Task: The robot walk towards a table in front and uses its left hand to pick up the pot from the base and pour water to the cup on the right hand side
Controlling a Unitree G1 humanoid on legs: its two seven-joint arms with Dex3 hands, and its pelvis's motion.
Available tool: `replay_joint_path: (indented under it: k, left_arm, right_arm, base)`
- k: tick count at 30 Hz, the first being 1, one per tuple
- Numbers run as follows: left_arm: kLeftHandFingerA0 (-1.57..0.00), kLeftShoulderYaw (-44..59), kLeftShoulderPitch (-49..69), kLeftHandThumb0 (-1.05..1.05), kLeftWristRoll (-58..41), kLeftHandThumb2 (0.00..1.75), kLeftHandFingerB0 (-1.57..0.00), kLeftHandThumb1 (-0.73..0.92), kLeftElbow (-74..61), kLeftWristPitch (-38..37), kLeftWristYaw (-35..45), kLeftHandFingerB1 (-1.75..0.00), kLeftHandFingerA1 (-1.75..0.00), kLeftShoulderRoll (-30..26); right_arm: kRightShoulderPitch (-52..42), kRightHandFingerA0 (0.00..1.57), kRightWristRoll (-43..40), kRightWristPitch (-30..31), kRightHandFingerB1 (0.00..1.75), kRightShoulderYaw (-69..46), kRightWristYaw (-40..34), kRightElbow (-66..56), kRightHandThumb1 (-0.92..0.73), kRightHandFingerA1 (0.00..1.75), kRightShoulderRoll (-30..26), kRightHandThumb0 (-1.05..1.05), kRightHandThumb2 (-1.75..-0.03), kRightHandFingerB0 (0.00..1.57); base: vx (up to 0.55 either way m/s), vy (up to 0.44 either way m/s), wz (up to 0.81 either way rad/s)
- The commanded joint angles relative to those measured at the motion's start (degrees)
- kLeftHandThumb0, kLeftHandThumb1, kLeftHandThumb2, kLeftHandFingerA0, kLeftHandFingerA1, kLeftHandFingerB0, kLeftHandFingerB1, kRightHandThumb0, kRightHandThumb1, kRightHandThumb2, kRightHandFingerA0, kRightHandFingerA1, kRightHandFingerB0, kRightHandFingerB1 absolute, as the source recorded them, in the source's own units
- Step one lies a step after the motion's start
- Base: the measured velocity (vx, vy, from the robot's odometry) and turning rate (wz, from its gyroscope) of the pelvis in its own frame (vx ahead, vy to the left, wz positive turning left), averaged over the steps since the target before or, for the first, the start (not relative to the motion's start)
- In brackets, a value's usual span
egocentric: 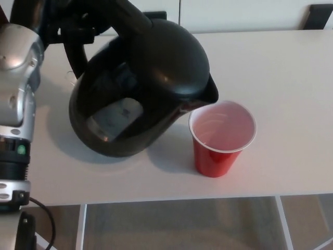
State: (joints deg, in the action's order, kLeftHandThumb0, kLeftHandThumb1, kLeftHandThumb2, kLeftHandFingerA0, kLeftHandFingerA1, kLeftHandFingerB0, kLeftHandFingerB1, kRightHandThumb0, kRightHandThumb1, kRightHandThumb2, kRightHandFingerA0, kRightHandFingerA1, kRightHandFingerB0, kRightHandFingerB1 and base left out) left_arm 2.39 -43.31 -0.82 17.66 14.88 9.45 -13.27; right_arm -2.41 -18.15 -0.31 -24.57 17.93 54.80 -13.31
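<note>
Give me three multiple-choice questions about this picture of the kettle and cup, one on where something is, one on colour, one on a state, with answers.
1. Where is the kettle's spout?
A. Above the cup's rim on the cup's left side
B. Pointing away from the cup
C. Resting flat on the table

2. What colour is the cup outside?
A. Blue
B. Red
C. Green

3. How is the kettle held?
A. Standing upright, untouched
C. Lying on its side on the table
B. Tilted toward the cup, gripped by its handle

Answers:
1. A: the spout hangs just over the far-left edge of the cup's rim.
2. B: the cup's wall is red, its inside whitish.
3. B: the left hand is closed on the handle and the body leans to the cup; no stream of water can be made out.
</note>
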Motion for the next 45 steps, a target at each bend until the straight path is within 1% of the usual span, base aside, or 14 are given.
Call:
replay_joint_path:
  k: [1, 2, 6, 7, 8, 10, 11, 13, 17, 30, 31, 32, 42, 45]
  left_arm:
    - [-0.65, -5.5, -1.9, -0.02, 12.8, 0.49, -0.45, 0.7, -2.7, -13.0, -8.7, -1.59, -1.75, -3.2]
    - [-0.6, -6.7, -2.4, -0.03, 14.2, 0.52, -0.45, 0.69, -2.8, -13.6, -9.4, -1.65, -1.75, -3.7]
    - [-0.59, -9.4, -3.4, -0.03, 17.6, 0.54, -0.44, 0.67, -2.8, -15.2, -11.5, -1.67, -1.75, -4.7]
    - [-0.62, -9.9, -3.6, -0.04, 18.1, 0.57, -0.42, 0.65, -3.2, -14.5, -11.8, -1.7, -1.75, -4.8]
    - [-0.62, -10.1, -3.8, -0.05, 18.2, 0.57, -0.43, 0.65, -3.4, -14.3, -11.9, -1.69, -1.75, -4.8]
    - [-0.62, -10.4, -3.8, -0.05, 18.2, 0.57, -0.43, 0.65, -3.4, -14.3, -12.2, -1.69, -1.75, -4.9]
    - [-0.63, -10.5, -4.3, -0.05, 18.7, 0.53, -0.45, 0.67, -3.1, -14.6, -12.5, -1.64, -1.75, -5.1]
    - [-0.63, -10.8, -5.4, -0.04, 19.6, 0.57, -0.43, 0.65, -2.3, -15.4, -13.1, -1.69, -1.75, -5.6]
    - [-0.62, -10.7, -6.3, -0.04, 20.2, 0.55, -0.45, 0.67, -1.6, -16.2, -13.3, -1.66, -1.75, -5.7]
    - [-0.65, -10.7, -9.4, -0.03, 23.6, 0.57, -0.42, 0.64, 0.6, -22.5, -14.3, -1.68, -1.75, -7.3]
    - [-0.67, -11.1, -9.9, -0.05, 25.0, 0.55, -0.47, 0.66, 0.1, -23.9, -14.7, -1.6, -1.75, -8.4]
    - [-0.68, -11.2, -9.9, -0.06, 25.4, 0.57, -0.46, 0.65, 0.0, -24.3, -14.9, -1.66, -1.75, -8.6]
    - [-0.67, -10.6, -9.8, -0.05, 26.8, 0.58, -0.45, 0.65, -1.1, -26.9, -15.0, -1.65, -1.75, -9.0]
    - [-0.71, -10.8, -8.7, -0.04, 27.0, 0.56, -0.45, 0.66, -2.6, -31.6, -15.2, -1.68, -1.75, -10.0]
  right_arm:
    - [0.9, 0.56, -0.2, -1.5, 0.43, -0.4, 0.7, 0.9, -0.59, 0.52, -1.5, -0.13, -0.57, 0.43]
    - [1.1, 0.57, -0.2, -1.5, 0.43, -0.5, 0.5, 1.0, -0.59, 0.52, -1.4, -0.12, -0.57, 0.44]
    - [1.3, 0.56, 0.0, -1.1, 0.42, -0.4, -0.4, 0.8, -0.6, 0.5, -1.3, -0.13, -0.57, 0.44]
    - [1.3, 0.54, 0.0, -0.9, 0.44, -0.4, -0.2, 0.7, -0.58, 0.52, -1.4, -0.18, -0.6, 0.42]
    - [1.4, 0.56, 0.0, -0.9, 0.42, -0.4, -0.3, 0.7, -0.59, 0.5, -1.4, -0.13, -0.57, 0.42]
    - [1.4, 0.56, 0.0, -1.0, 0.42, -0.5, -0.3, 0.7, -0.59, 0.5, -1.4, -0.13, -0.57, 0.42]
    - [1.6, 0.57, 0.1, -1.0, 0.42, -0.4, -0.3, 0.9, -0.58, 0.51, -1.5, -0.13, -0.56, 0.44]
    - [1.9, 0.56, 0.4, -1.2, 0.43, 0.0, -0.4, 0.9, -0.59, 0.5, -1.7, -0.13, -0.57, 0.45]
    - [2.0, 0.56, 0.6, -1.4, 0.43, 0.2, -0.3, 1.1, -0.59, 0.51, -1.9, -0.14, -0.57, 0.45]
    - [2.5, 0.58, 0.7, -1.6, 0.43, 0.3, -0.4, 1.8, -0.59, 0.52, -2.3, -0.14, -0.57, 0.45]
    - [2.6, 0.6, 1.0, -1.3, 0.44, 0.6, -0.8, 1.4, -0.57, 0.52, -2.4, -0.16, -0.56, 0.45]
    - [2.6, 0.58, 1.2, -1.4, 0.44, 0.7, -0.8, 1.3, -0.57, 0.51, -2.5, -0.16, -0.56, 0.45]
    - [2.7, 0.6, 1.1, -0.7, 0.44, 0.9, -1.4, 0.1, -0.57, 0.52, -2.3, -0.16, -0.56, 0.46]
    - [3.5, 0.56, 1.3, -0.8, 0.43, 1.1, -1.0, 0.6, -0.59, 0.5, -2.7, -0.16, -0.57, 0.45]
  base:
    - [0.0, 0.0, 0.0]
    - [0.0, 0.0, 0.0]
    - [0.0, 0.0, 0.0]
    - [0.0, 0.0, 0.0]
    - [0.0, 0.0, 0.0]
    - [0.0, 0.0, 0.0]
    - [0.0, 0.0, 0.0]
    - [0.0, 0.0, 0.0]
    - [0.0, 0.0, 0.0]
    - [0.0, 0.0, 0.0]
    - [0.0, 0.0, 0.0]
    - [0.0, 0.0, 0.0]
    - [0.0, 0.0, 0.0]
    - [0.0, 0.0, 0.0]
